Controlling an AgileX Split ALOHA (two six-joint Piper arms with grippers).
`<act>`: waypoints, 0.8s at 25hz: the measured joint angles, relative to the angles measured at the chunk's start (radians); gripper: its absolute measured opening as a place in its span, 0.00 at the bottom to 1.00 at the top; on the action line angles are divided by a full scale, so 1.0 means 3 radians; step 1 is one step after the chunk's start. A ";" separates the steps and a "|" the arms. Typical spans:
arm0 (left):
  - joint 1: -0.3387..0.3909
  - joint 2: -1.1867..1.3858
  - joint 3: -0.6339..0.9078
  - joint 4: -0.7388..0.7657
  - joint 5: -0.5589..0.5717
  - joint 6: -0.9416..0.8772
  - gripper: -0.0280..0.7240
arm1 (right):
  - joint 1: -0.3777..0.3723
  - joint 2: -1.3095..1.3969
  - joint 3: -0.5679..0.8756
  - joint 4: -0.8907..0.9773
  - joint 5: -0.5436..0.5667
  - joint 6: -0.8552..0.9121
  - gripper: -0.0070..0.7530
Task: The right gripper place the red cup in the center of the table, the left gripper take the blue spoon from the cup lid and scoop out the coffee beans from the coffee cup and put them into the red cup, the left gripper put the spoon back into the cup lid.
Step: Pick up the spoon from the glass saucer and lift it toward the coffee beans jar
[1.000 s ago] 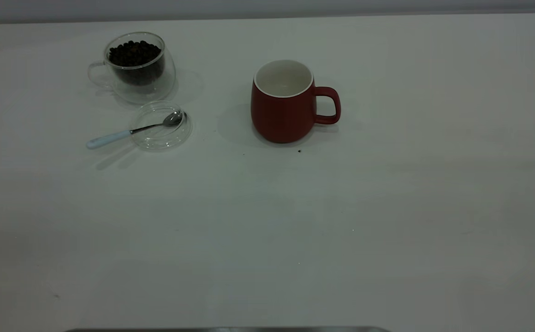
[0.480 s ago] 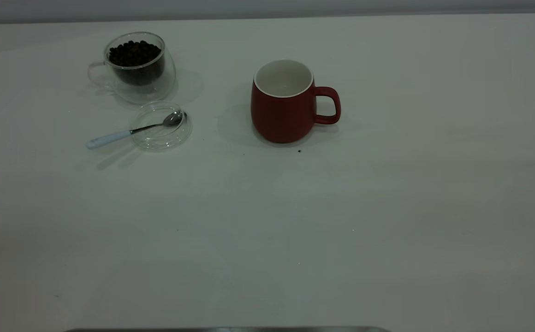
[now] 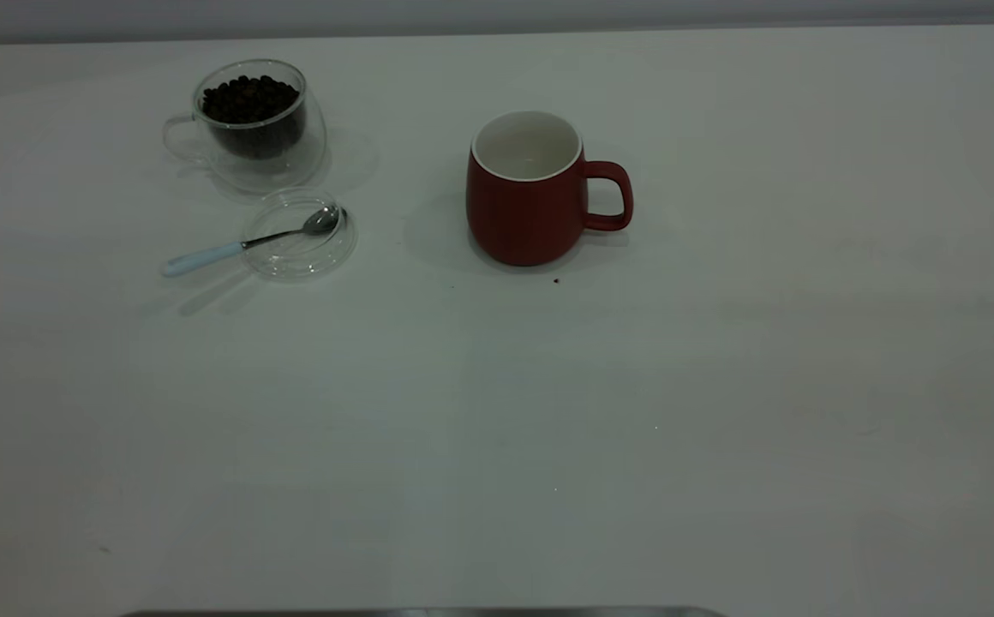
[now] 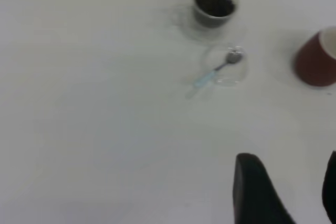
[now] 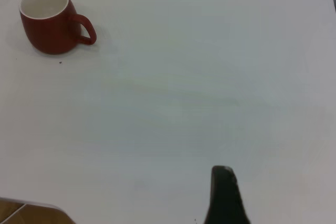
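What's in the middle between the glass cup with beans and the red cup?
Nothing but bare table between the glass cup and the red cup, seen in the exterior view. The lid with the spoon sits nearer the camera, beside the glass cup.

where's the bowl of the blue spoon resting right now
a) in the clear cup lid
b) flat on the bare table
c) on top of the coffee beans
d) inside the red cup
a: the blue spoon lies with its metal bowl inside the cup lid and its pale handle reaching out over the rim, in front of the coffee cup; the red cup looks empty.
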 joint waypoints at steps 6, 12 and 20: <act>0.0000 0.0912 0.0000 -0.0474 -0.0539 0.0238 0.63 | 0.0000 0.0000 0.0000 0.0000 0.0000 0.0000 0.73; 0.0000 0.1814 0.0000 -0.0620 -0.0842 0.0255 0.63 | 0.0000 0.0000 0.0000 0.0000 0.0000 0.0000 0.73; 0.0230 0.2606 -0.0285 -0.0322 -0.1018 0.0288 0.63 | 0.0000 0.0000 0.0000 0.0000 0.0000 0.0000 0.73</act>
